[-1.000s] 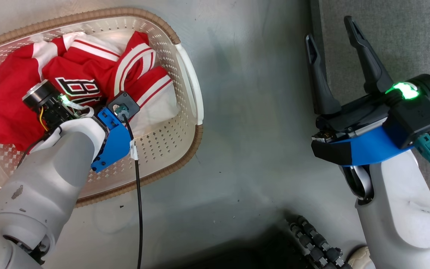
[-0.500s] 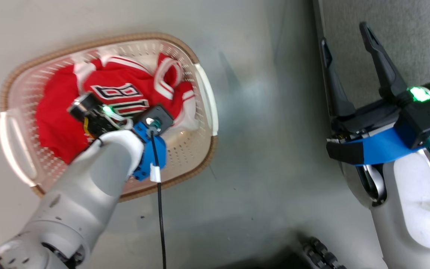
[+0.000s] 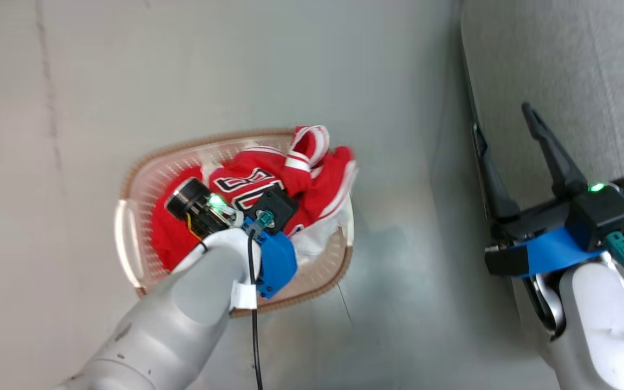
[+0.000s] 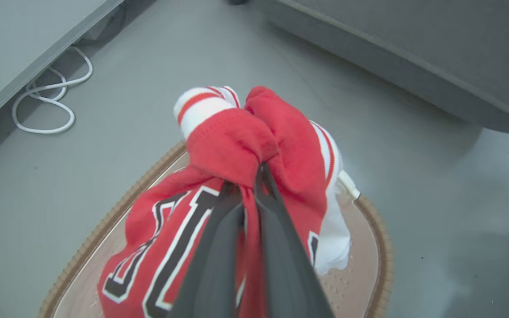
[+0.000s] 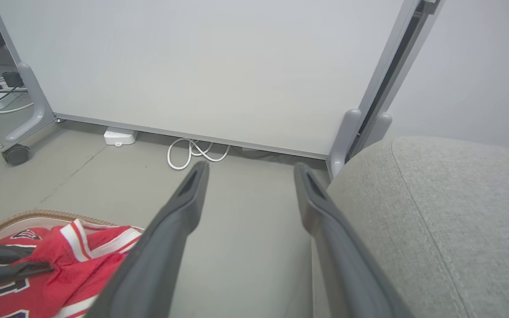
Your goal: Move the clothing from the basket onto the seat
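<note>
Clothing (image 4: 237, 145) now lifts bunched from basket (image 4: 382, 265); my left fingers (image 4: 210, 265) pinch it, right fingers (image 3: 557, 157) spread wide. Seat (image 3: 561, 54) next.

Even soft light, slight motion blur

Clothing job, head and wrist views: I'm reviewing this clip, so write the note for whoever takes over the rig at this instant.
Left gripper: shut on the red clothing. The bunch is raised over the basket, lower folds inside it, one side draped over its rim.
Right gripper: open, holding nothing, fingers at the edge of the seat.
Done: clothing grasped and partly lifted.
Left: carry the bunch across to the seat, release it, then check the basket for anything left behind.
</note>
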